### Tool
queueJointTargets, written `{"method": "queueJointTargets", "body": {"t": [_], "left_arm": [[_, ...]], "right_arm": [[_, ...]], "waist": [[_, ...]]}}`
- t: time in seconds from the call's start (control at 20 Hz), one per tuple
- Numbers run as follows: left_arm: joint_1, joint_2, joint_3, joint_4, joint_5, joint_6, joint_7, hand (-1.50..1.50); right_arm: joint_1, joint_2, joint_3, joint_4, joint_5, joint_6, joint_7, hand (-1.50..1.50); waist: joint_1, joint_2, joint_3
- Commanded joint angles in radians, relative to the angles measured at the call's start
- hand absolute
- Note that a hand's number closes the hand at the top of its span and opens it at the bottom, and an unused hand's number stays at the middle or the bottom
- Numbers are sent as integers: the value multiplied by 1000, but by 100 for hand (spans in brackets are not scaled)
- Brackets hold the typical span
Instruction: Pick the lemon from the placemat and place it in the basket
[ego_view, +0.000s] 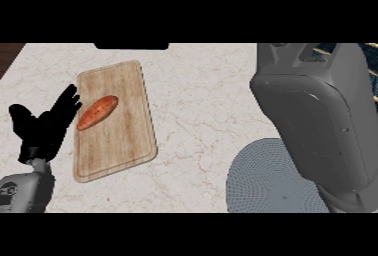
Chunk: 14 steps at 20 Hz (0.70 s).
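I look down at a counter (199, 115) with a pale stone top. It is creamy white with thin reddish lines running through it like little cracks. The light on it is soft and even. At the far left corner of the counter I see a bit of dark brown. At the far edge, a small dark shape (131, 46) sits against the counter. I cannot see any walls or windows.
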Motion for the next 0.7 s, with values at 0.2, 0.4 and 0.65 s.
{"method": "queueJointTargets", "body": {"t": [0.2, 0.4, 0.65], "left_arm": [[-10, 8, 6, -6, -6, 2, 19, 0], [10, 12, 10, -23, 1, -8, 22, 0], [7, -8, -6, -45, -3, 1, 43, 0]], "right_arm": [[-103, -121, -119, 208, 57, 20, -26, 150], [-93, -215, -166, 331, 78, 2, -101, 150], [-4, -287, -219, 356, 68, -46, -186, 150]], "waist": [[0, 3, 0], [6, 4, 0], [-5, 1, 1]]}}
